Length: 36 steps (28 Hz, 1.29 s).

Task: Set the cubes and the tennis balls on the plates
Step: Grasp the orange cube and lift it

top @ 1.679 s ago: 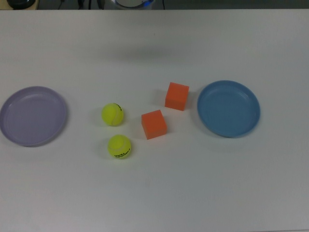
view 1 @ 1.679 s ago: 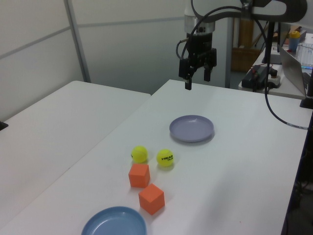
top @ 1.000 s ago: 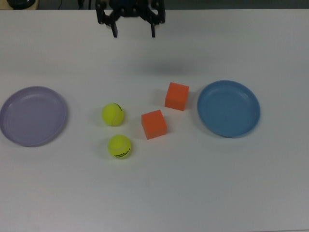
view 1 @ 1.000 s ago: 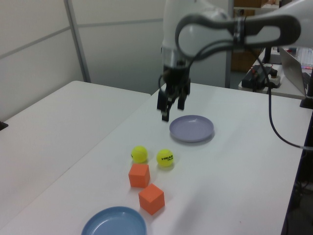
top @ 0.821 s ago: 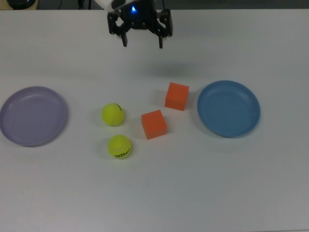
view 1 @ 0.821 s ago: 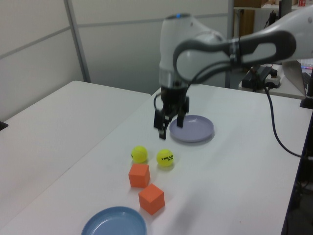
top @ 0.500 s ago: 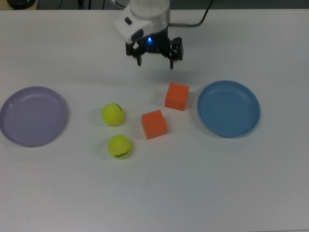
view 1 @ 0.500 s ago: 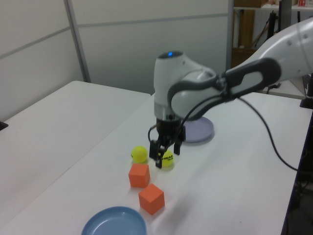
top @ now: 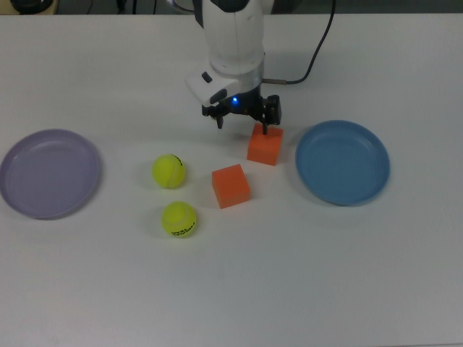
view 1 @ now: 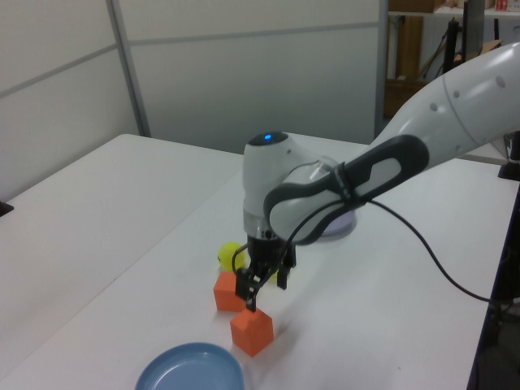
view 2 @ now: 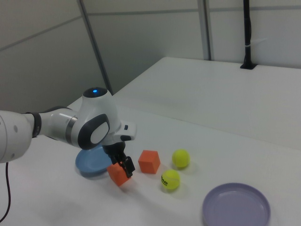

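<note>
Your tool [top: 242,124] hung with its fingers spread wide and nothing between them, low over the white bench [top: 231,289]. Take the blue plate [top: 342,162] as the landmark. In the top view, the nearer orange cube [top: 265,144] sat just to the blue plate's left, close to its rim but not touching it, and one dark fingertip [top: 265,130] of your tool overlapped that cube's upper edge while the other fingertip [top: 219,122] stood clear of the cube on the top view's left. Whether the finger touched the cube, I could not tell. The second orange cube [top: 231,186] lay farther from the blue plate, down and to the top view's left of the first one, with a small gap between the two. Beyond it came the two tennis balls, one [top: 168,171] roughly level with the blue plate's middle and the other [top: 179,219] lower in the top view, both resting on the bench apart from each other. The lavender plate [top: 49,173] sat at the far side from the blue plate, well past the balls. Neither plate held anything.
</note>
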{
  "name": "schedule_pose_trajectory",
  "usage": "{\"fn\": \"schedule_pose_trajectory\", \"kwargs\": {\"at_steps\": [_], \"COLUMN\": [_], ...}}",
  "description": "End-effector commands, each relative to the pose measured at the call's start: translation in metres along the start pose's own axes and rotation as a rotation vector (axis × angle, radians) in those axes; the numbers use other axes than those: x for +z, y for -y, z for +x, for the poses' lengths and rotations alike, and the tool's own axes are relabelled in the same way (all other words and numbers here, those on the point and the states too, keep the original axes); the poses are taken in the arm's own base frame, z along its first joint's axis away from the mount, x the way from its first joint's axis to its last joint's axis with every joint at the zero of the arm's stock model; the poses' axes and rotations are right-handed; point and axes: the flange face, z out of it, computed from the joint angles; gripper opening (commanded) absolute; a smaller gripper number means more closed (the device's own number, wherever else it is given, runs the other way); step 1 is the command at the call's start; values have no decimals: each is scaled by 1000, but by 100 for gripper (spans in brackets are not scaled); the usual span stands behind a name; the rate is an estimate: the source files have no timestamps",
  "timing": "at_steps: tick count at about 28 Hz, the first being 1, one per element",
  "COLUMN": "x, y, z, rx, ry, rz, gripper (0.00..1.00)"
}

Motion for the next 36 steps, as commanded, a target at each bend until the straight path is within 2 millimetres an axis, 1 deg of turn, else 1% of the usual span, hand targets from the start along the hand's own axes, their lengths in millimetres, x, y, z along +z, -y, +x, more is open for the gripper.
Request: {"fn": "schedule_pose_trajectory", "kwargs": {"at_steps": [1,5,7,9,19,27,28,29,33,34,36], "x": [12,14,13,15,49,53,54,55,48,40,34], "y": [25,27,32,33,32,39,39,39,42,44,46], "z": [-10,-9,-10,-10,-5,-8,-8,-8,-5,-1,-1], "rx": [7,5,-2,-4,-5,-18,-18,-18,-20,-25,-38], "ry": [-12,-20,-27,-30,-9,-14,-13,-10,-21,-31,-37], "rz": [30,34,40,41,28,30,29,28,33,37,38], "gripper": [100,100,100,100,100,100,96,80,39,23,10]}}
